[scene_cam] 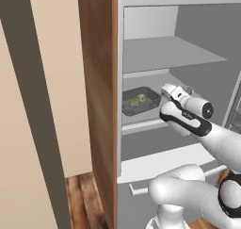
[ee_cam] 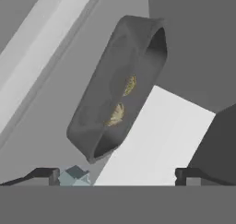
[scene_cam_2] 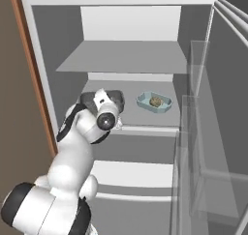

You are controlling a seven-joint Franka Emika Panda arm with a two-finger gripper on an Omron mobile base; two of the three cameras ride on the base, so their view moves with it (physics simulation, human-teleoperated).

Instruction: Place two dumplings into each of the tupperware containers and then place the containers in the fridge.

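The fridge [scene_cam: 164,53] stands open in front of me. On its middle shelf sits the dark grey tupperware container [scene_cam: 140,101] with two dumplings [scene_cam: 137,100] inside. My gripper [scene_cam: 163,94] hovers just right of that tub, open and holding nothing. In the hand view the dark container [ee_cam: 92,98] lies ahead of the open gripper [ee_cam: 117,177], apart from both tips, with two dumplings [ee_cam: 130,85] in it. Further right on the same shelf is the pale blue container [scene_cam_2: 164,103] holding a dumpling [scene_cam_2: 155,101]. My hand hides much of the dark container [scene_cam_2: 117,97] in the right base view.
The brown wood-panel side [scene_cam: 99,82] rises at the fridge's left. A higher shelf [scene_cam_2: 126,55] and a lower shelf [scene_cam_2: 133,173] frame the middle one. The open door with clear bins [scene_cam_2: 208,147] stands on the right.
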